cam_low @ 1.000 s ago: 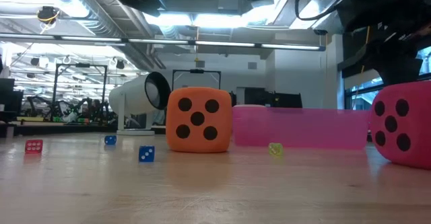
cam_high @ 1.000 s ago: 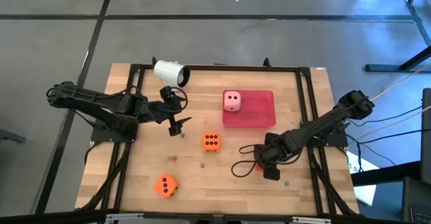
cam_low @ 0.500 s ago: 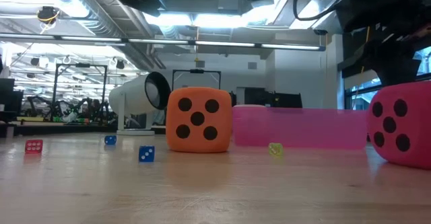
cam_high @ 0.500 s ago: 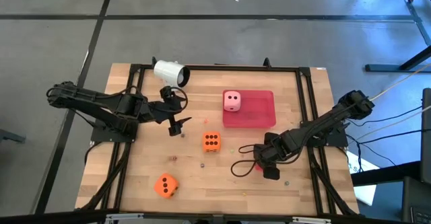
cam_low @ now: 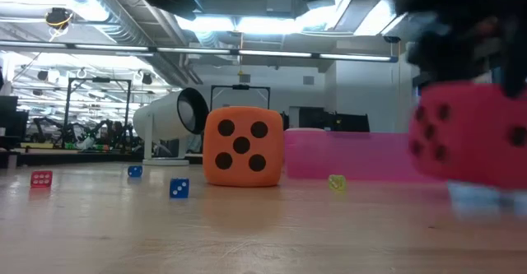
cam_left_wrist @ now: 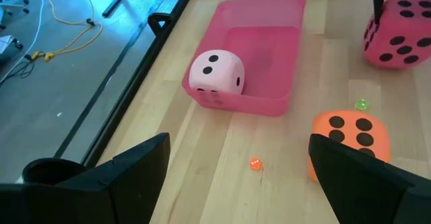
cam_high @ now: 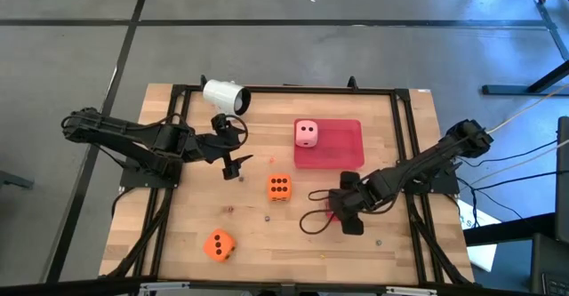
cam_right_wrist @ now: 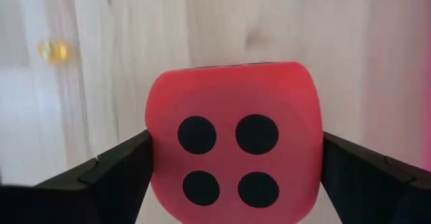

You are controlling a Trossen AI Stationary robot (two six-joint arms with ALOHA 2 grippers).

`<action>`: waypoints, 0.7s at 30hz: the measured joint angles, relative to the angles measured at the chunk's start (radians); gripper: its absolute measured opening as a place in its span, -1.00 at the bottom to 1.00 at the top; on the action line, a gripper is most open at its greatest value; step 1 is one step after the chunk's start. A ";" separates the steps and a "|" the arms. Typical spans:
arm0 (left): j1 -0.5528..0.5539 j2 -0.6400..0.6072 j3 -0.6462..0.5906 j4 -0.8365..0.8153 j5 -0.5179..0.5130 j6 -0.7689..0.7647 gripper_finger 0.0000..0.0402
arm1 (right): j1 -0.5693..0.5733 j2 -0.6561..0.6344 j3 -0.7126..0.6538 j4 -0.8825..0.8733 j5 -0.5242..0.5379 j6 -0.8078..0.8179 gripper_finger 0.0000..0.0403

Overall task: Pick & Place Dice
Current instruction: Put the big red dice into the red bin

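Note:
My right gripper (cam_high: 338, 210) is shut on the red die (cam_right_wrist: 236, 150), near the middle of the table, just in front of the flat red tray (cam_high: 342, 149). The pale pink die (cam_high: 307, 133) sits in the tray's left end. One orange die (cam_high: 278, 187) rests on the wood left of the red die. The other orange die (cam_high: 219, 244) lies near the front edge. My left gripper (cam_high: 236, 165) waits open over the table's left half, near the white cup (cam_high: 224, 95), which lies on its side. My right gripper pinches the red die between its two fingers (cam_right_wrist: 114, 170), one on each of two opposite side faces (cam_right_wrist: 158, 157). The fingers come slanting down from the table's right. The die's four-pip face looks toward the wrist camera. In the low view the die (cam_low: 461, 134) hangs clear of the wood.
Tiny dice are scattered on the wood: a red one (cam_low: 41, 178), two blue ones (cam_low: 179, 188), a yellow one (cam_low: 336, 182). A black cable loops beside my right gripper (cam_high: 311, 220). A black frame (cam_high: 404, 92) runs round the table.
My right gripper has moved toward the table's left and up, with the red die shut between its fingers. The die stood on the wood a second ago; now it is lifted clear and has shifted left. The left arm has kept still.

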 joint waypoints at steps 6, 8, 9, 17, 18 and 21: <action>0.000 0.000 0.000 0.000 0.000 0.000 0.73 | 0.000 -0.002 0.122 -0.021 0.158 -0.194 0.84; 0.000 0.000 0.000 0.000 0.000 0.000 0.73 | -0.008 -0.002 0.163 -0.046 0.234 -0.275 0.84; 0.000 0.000 0.000 0.000 0.000 0.000 0.73 | -0.015 -0.003 0.184 -0.055 0.274 -0.314 0.84; 0.000 0.000 0.000 0.000 0.000 -0.003 0.73 | -0.157 -0.005 0.246 -0.059 0.387 -0.492 0.84; 0.000 0.000 0.000 0.000 0.000 -0.003 0.73 | -0.183 -0.005 0.241 -0.056 0.374 -0.504 0.84; 0.000 0.000 0.000 0.000 0.000 -0.003 0.73 | -0.260 -0.005 0.225 -0.050 0.343 -0.548 0.84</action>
